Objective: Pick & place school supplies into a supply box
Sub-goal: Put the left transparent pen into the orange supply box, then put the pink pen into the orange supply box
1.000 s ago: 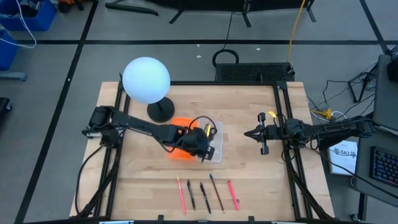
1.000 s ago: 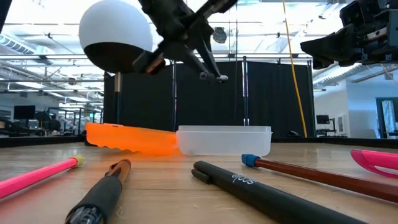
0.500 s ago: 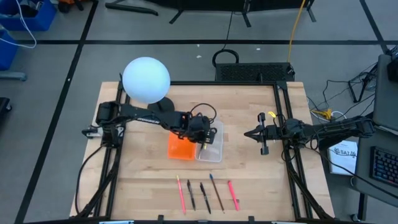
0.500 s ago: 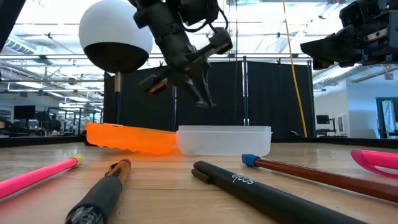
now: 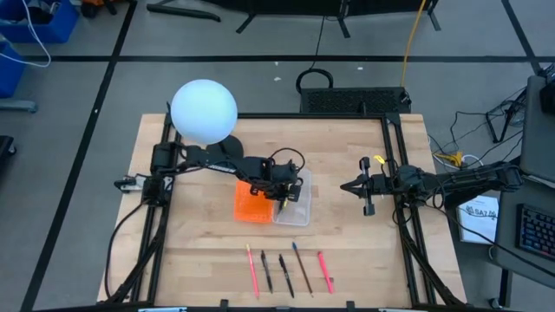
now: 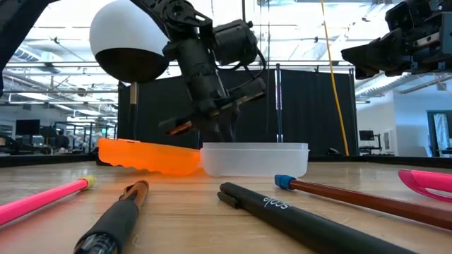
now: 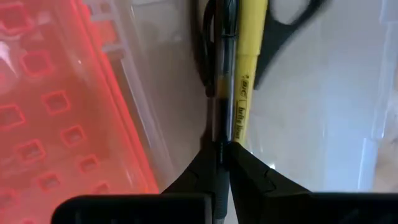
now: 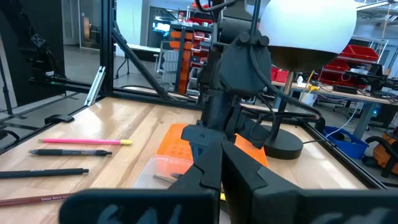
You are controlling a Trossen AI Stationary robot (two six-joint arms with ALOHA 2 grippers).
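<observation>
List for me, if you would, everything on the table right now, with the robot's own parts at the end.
table: one, light wood.
lamp: one, white globe, black base; back left.
orange perforated piece: one; beside the box.
supply box: one, clear; centre.
yellow pen: one; in the box.
scissors: one, black handles; in the box.
loose pens and pencils: five; front row.
left pincer: over the box, shut on black pen.
right pincer: shut, right side.
</observation>
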